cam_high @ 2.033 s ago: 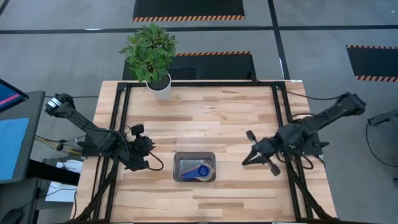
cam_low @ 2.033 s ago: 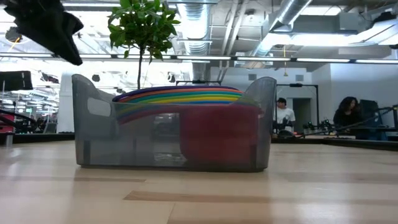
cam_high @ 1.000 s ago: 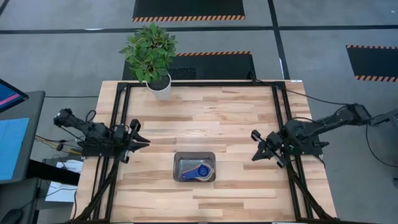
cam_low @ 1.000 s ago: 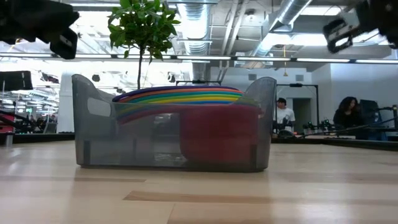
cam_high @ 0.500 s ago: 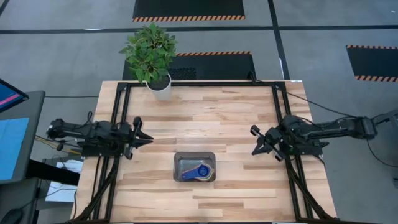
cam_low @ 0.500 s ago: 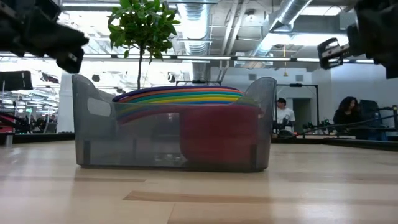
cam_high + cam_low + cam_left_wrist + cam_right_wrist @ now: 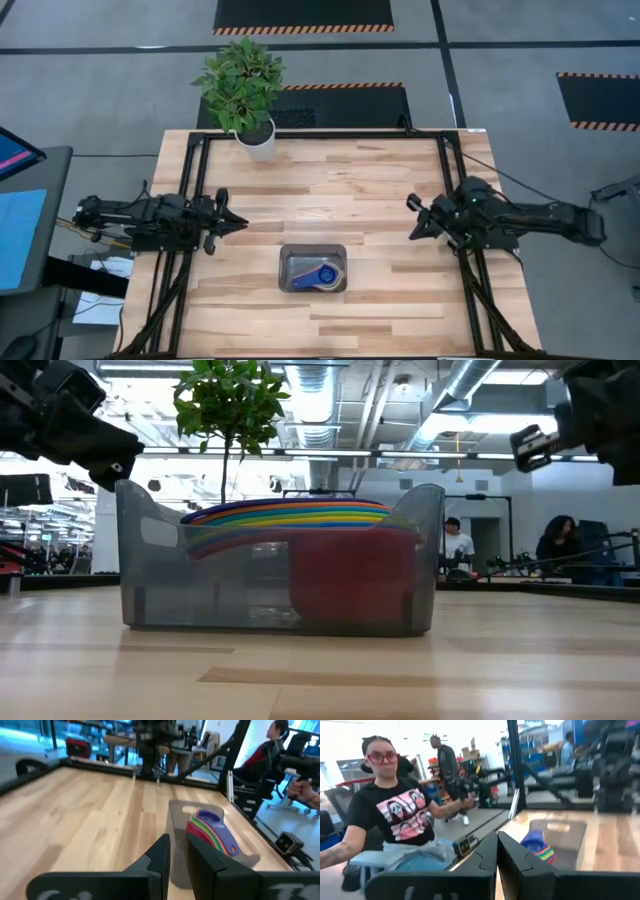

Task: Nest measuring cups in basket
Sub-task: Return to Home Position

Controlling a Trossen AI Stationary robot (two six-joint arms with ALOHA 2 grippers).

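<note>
The measuring cups (image 7: 318, 275) lie nested in one stack inside the dark grey basket (image 7: 286, 256), with a blue one on top; in the low view their coloured rims (image 7: 290, 515) show above the basket's wall (image 7: 200, 595). The basket rests flat on the wood near the table's front middle. My left gripper (image 7: 238, 220) hovers at the table's left edge, shut and pointing level toward the right. My right gripper (image 7: 413, 218) hovers near the right edge, shut and pointing left. Both are well clear of the basket and hold nothing.
A white pot with a green plant (image 7: 257, 140) stands at the table's far left. Black frame rails (image 7: 200, 190) run along the table's sides. A seated person (image 7: 395, 810) shows beyond the table in the right wrist view. Bare wood (image 7: 340, 190) lies between the grippers.
My right gripper has swung along the right side toward the table's far edge as its arm stretched out sideways. My left gripper has drifted slightly toward the far edge and stayed at about the same height. The basket and cups have stayed put.
</note>
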